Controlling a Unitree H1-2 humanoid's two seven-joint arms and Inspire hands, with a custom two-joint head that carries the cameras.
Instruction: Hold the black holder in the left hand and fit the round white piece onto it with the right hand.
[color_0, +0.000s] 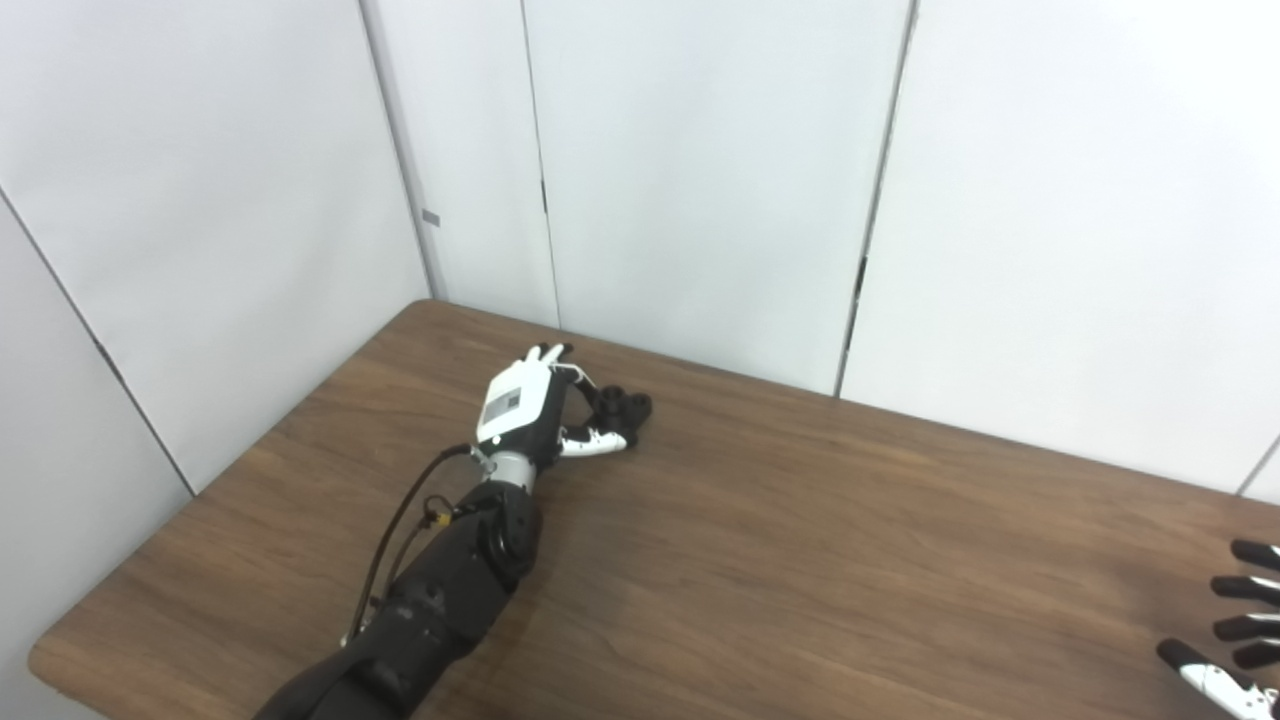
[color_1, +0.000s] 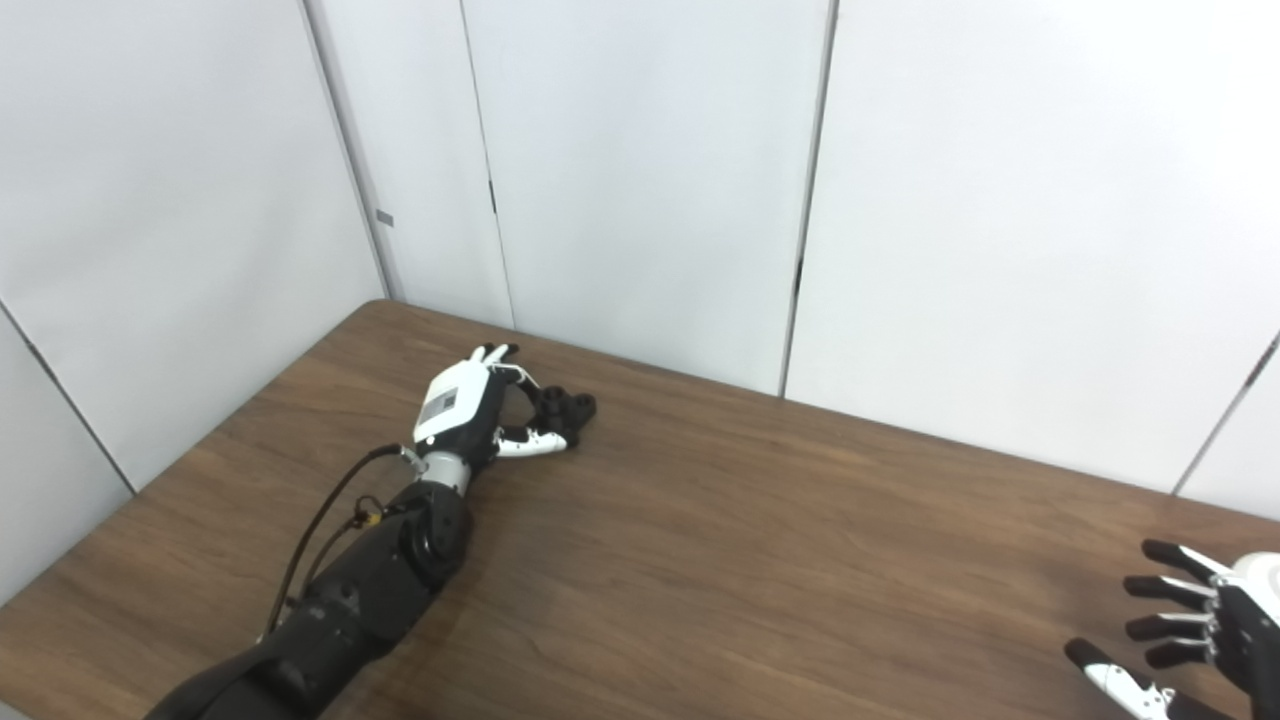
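1. Though curled round the black holder (color_0: 622, 412) at the far left of the counter (color_0: 800, 560), left hand (color_0: 525, 405) not yet lifting it; thumb and fingers closing on it, holder resting on the wood.
2. Grasp step in hand; next, likely a firm lift.
3. Round white piece nowhere visible.
4. Right hand (color_1: 1190, 630) at the near right edge, fingers spread, empty.

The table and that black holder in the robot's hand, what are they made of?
Table: looks like wood or wood-look laminate, brown with grain streaks and a soft sheen. Black holder: probably matte plastic, dark and dull with rounded knobs; too small to be sure. The left hand is around it.
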